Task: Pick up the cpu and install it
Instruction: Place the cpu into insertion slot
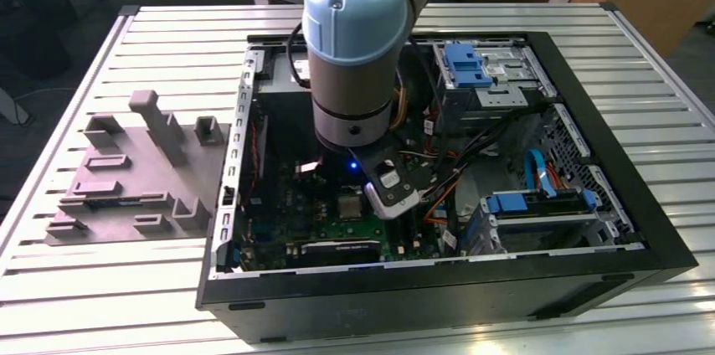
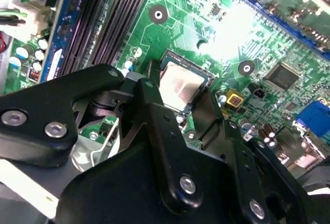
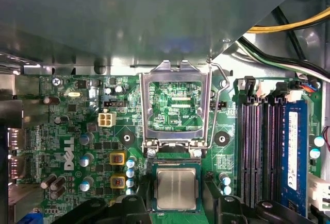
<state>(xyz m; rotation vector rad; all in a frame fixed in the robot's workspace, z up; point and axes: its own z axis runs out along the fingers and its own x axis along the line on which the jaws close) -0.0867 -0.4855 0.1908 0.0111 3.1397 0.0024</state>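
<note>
Motherboard [image 1: 301, 221] green fills the floor of an open black computer case [image 1: 447, 296], which lies on a slatted metal table [image 1: 146, 288]. In the exterior view the arm [image 1: 352, 45] reaches down from the upper middle of the frame into the case. Its gripper [image 1: 380, 196] hangs just above the board, near the frame's centre. A small pale square, the cpu [image 1: 350, 207], shows just toward the exterior view's left of it. A grey moulded tray [image 1: 123, 179] rests on the table toward the exterior view's left, outside the case. Blue drive latches [image 1: 464, 66] sit in the case toward the upper right.

The first wrist view gives the plainest look at the socket. The cpu [image 3: 177, 188] lies flat in it, silver top up. The hinged metal frame [image 3: 146, 110] is swung open and lies on the board beside the socket. Two dark fingers [image 3: 126, 206] stand one on each side of the chip, spread wider than it. A strip of socket shows between finger and chip, so the gripper [image 3: 177, 206] is open and holds nothing. Memory slots [image 3: 258, 152] and a blue memory stick [image 3: 292, 152] run alongside, and yellow cables [image 3: 289, 26] cross the corner above them.

The second wrist view looks along the gripper's own black linkages. Its fingers [image 2: 154, 116] frame the cpu [image 2: 178, 85] closely, seated within the socket's rim. The gripper [image 2: 180, 105] hovers low over it. Dark memory slots [image 2: 103, 18] slant away behind.
</note>
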